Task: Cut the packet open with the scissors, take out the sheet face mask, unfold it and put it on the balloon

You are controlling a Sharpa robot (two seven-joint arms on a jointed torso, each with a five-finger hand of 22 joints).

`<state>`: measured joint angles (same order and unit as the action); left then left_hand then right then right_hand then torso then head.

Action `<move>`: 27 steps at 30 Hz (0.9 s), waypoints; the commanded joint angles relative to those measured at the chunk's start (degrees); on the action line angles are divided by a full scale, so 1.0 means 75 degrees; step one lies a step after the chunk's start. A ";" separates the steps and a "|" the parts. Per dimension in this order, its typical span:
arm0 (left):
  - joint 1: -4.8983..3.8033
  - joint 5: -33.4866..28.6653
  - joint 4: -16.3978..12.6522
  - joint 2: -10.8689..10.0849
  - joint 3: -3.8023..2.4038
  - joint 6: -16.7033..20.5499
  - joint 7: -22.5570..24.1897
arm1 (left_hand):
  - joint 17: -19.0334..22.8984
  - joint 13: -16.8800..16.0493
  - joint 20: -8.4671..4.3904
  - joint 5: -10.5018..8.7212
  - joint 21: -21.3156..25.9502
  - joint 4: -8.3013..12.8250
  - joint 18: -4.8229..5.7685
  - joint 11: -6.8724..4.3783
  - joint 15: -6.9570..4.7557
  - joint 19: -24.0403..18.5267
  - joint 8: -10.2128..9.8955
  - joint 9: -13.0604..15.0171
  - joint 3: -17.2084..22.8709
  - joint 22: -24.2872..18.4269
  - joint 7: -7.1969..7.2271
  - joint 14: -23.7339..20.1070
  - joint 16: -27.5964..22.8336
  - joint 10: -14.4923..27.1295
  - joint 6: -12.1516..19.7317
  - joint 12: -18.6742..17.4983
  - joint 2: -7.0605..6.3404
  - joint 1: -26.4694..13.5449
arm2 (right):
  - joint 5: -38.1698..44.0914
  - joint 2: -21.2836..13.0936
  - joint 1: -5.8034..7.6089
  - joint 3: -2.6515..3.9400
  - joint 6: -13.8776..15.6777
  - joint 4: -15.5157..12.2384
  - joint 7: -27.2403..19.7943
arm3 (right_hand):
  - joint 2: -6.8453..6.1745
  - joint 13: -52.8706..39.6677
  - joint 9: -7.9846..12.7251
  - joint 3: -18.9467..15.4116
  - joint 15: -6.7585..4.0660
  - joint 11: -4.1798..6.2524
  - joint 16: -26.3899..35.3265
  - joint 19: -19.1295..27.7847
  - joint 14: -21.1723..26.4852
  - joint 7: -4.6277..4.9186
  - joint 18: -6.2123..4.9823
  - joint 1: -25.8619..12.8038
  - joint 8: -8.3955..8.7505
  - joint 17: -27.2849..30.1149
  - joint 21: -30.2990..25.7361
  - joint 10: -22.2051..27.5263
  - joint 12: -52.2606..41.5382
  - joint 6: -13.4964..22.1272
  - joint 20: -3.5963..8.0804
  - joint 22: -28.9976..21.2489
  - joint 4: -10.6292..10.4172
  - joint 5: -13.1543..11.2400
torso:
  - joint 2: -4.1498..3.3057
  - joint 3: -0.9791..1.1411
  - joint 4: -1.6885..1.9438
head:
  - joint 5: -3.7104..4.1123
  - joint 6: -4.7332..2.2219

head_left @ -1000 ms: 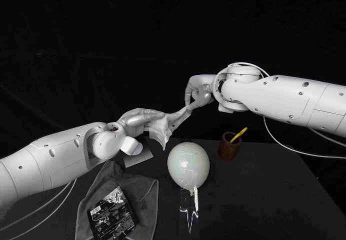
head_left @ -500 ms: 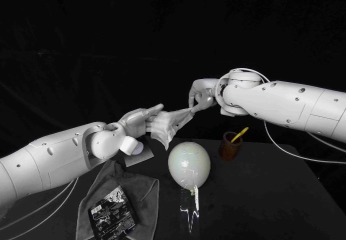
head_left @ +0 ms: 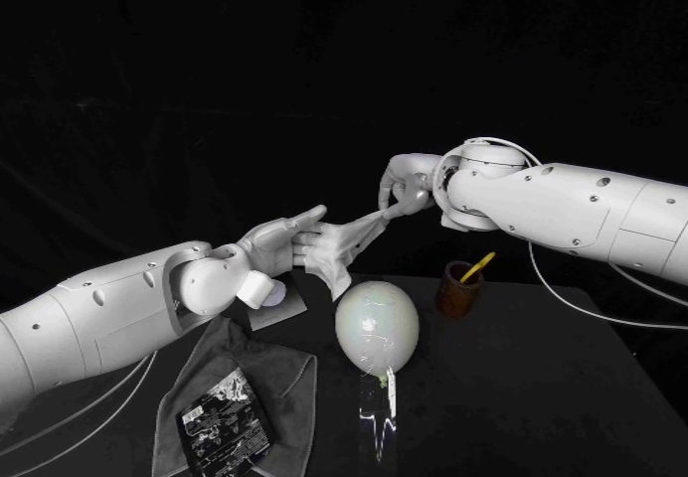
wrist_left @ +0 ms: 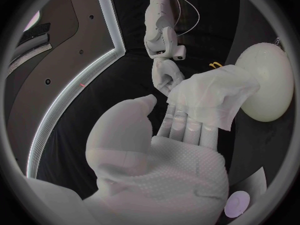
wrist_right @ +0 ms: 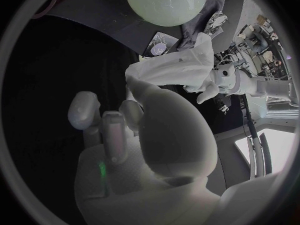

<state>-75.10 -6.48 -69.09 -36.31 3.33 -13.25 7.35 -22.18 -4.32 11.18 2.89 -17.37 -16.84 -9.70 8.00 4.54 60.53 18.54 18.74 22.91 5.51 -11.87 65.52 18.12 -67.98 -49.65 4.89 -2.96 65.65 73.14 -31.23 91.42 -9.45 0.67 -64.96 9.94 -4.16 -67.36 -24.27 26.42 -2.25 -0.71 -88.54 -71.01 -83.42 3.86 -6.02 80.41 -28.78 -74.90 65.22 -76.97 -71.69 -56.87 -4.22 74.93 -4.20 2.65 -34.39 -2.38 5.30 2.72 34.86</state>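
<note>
white sheet mask hangs bunched in the air above the balloon on the counter. right robot hand pinches its upper corner; left robot hand lies flat-fingered against it, whether gripping i cannot tell. unfolding step, i judge: next, pull it wider apart.

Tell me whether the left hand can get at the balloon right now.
Probably yes: the balloon sits in the open below the left hand, only the mask between. But the sheet mask, shared with the right hand, drapes its fingers.
</note>
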 commanded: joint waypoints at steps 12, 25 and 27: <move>-0.0012 -0.0190 -0.0026 0.0000 -0.0007 -0.0079 0.0110 | -0.0118 0.0000 -0.0023 -0.0008 0.0393 0.0684 -0.0129 -0.0088 -0.0020 0.0296 -0.0004 -0.0006 0.0641 -0.0228 0.0104 0.0034 -0.0212 0.0024 -0.0120 0.0136 0.0416 0.1531 | -0.0062 -0.0045 -0.0033 -0.0006 0.0063 -0.0086 -0.0136 | 0.0041 0.0024 -0.0014 0.0062 -0.0029 0.0083 -0.0023 0.0001 0.0006 0.0018 0.0011 -0.0017 -0.0054 -0.0410 -0.0051 -0.0046 0.0026 -0.0051 0.0009 0.0950 0.0004 0.0019 | 0.0006 0.0000 0.0004 | -0.0011 -0.0001; -0.0012 -0.0199 -0.0004 0.0015 -0.0007 0.0284 0.0312 | -0.0199 0.0018 -0.0138 -0.0012 0.0451 0.1266 -0.0124 -0.0193 -0.0103 0.0495 0.0299 0.0165 0.1246 -0.0209 0.0201 0.0182 -0.0279 -0.0336 -0.0360 0.0268 0.0370 0.2077 | -0.0069 -0.0085 -0.0064 -0.0015 0.0070 -0.0207 -0.0145 | 0.0034 0.0049 -0.0014 0.0074 -0.0029 0.0083 -0.0019 0.0018 0.0020 0.0018 0.0006 -0.0026 -0.0054 -0.0383 -0.0075 -0.0033 0.0049 -0.0046 0.0010 0.0942 0.0008 0.0019 | -0.0001 0.0002 0.0003 | -0.0012 -0.0001; -0.0012 -0.0195 -0.0002 0.0016 -0.0007 0.0336 0.0321 | -0.0214 0.0021 -0.0152 -0.0013 0.0448 0.1285 -0.0124 -0.0208 -0.0117 0.0529 0.0335 0.0186 0.1282 -0.0205 0.0216 0.0223 -0.0275 -0.0384 -0.0383 0.0279 0.0364 0.2074 | -0.0076 -0.0091 -0.0071 -0.0016 0.0079 -0.0216 -0.0146 | 0.0029 0.0066 -0.0014 0.0087 -0.0030 0.0083 -0.0016 0.0020 0.0027 0.0019 0.0005 -0.0036 -0.0054 -0.0370 -0.0080 -0.0024 0.0066 -0.0041 0.0011 0.0940 0.0011 0.0019 | 0.0000 0.0000 0.0003 | -0.0011 0.0008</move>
<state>-75.09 -7.38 -69.03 -36.31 3.34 -11.96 8.28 -23.72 -4.24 9.97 2.65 -14.18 -7.17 -9.62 6.36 3.61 64.23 20.83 19.93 32.27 3.89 -10.25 66.91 16.18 -70.46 -52.10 6.64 -0.25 80.76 72.36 -31.87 90.91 -9.57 1.13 -66.48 9.29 -4.39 -66.93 -24.33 26.71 -2.25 -0.42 -88.49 -71.01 -83.41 4.13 -6.01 80.19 -28.97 -74.95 65.00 -77.07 -71.36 -56.85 -4.22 74.90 -4.16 2.62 -34.36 -2.38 5.32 2.66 34.85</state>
